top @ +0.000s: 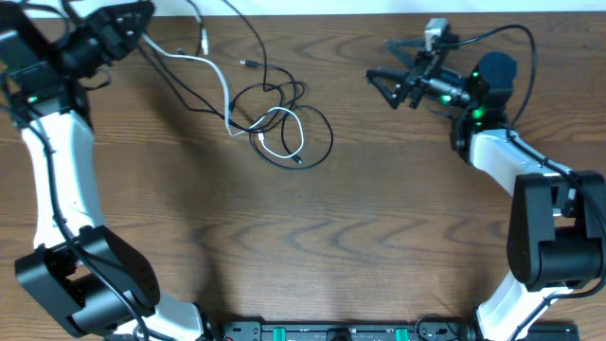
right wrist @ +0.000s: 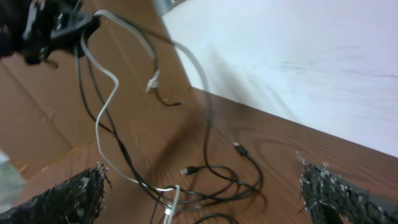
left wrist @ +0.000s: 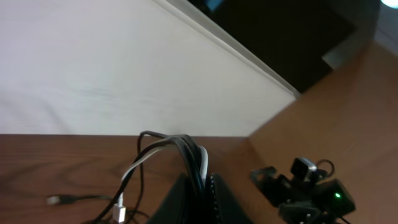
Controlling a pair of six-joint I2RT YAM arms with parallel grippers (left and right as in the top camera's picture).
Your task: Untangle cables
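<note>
Cables [top: 282, 114], thin black cords plus one white with small plug ends, lie tangled in loops on the brown wooden table [top: 331, 237], upper middle. Several strands run up-left to my left gripper [left wrist: 202, 186]. It is raised, with its jaws pinched tight on black and white strands. My right gripper [top: 381, 64] is right of the tangle, well apart, jaws spread wide, holding nothing.
</note>
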